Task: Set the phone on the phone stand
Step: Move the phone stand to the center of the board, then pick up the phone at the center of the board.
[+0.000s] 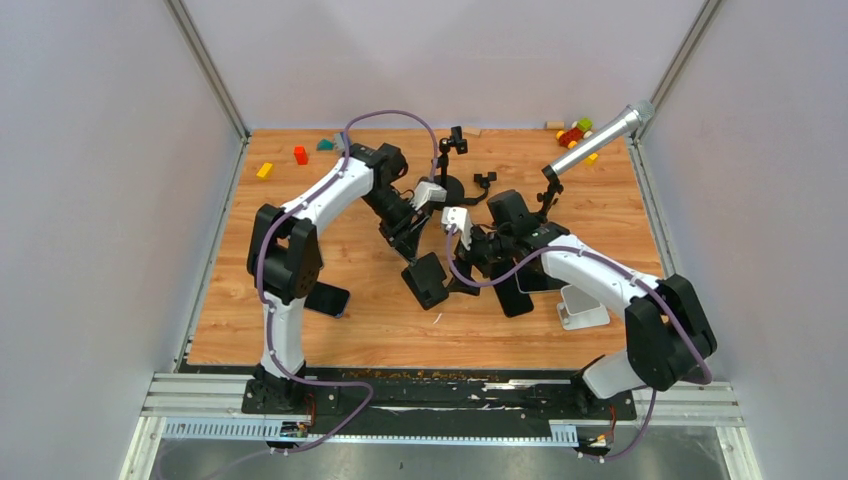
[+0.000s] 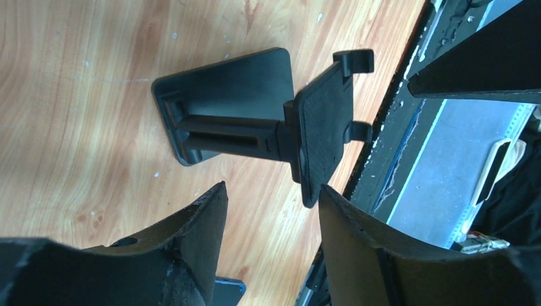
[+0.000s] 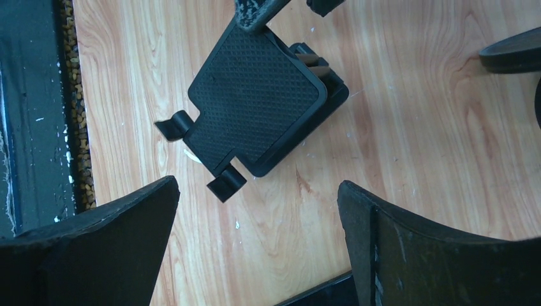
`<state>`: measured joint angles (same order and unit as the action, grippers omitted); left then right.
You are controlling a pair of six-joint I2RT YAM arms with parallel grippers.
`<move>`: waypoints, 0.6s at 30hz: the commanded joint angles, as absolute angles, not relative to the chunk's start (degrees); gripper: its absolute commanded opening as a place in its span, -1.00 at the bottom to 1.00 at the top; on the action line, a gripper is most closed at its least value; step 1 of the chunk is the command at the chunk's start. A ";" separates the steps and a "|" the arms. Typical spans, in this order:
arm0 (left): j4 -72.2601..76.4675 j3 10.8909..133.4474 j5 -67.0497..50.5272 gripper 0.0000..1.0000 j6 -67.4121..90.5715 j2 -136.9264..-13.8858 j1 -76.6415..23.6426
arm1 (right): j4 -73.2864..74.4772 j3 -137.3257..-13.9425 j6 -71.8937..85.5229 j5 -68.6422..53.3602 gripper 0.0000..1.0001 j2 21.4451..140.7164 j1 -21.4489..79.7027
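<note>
**Item:** phone stand [image 1: 428, 279], blk plastic. Flat base plate, ribbed neck, dimple-textured cradle w/ two hooked lips at its low edge. Cradle was bare.
**Loc.:** stood on its base mid wood-grain surface [image 1: 230, 310], between both arms.

**Item:** phone [image 1: 331, 298], dark glossy slab. Lay flat by the left arm's lower link, well apart from the stand, partly hidden.

**Left pincer** [image 2: 271, 191]: jaws parted, nothing betw. them, stand just beyond the tips.
**Right pincer** [image 3: 258, 185]: jaws wide, empty, hovered over the cradle.

**Status (est.):** stand looked ready. Phone not yet picked up. Grasp, carry and seating on the lips all remained.
</note>
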<state>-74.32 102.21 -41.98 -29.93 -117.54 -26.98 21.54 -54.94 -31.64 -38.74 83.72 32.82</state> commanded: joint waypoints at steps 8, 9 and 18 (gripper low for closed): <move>-64.83 94.09 -38.25 0.51 -22.00 -100.89 -21.36 | 18.08 -59.51 -32.41 -40.87 0.90 90.51 35.73; -63.38 92.23 -38.20 0.52 -21.51 -99.79 -20.88 | 18.03 -59.77 -32.55 -40.59 0.88 91.14 35.89; -55.83 80.73 -34.95 0.54 -18.83 -86.42 -18.55 | 16.52 -59.93 -32.77 -37.17 0.76 93.71 36.93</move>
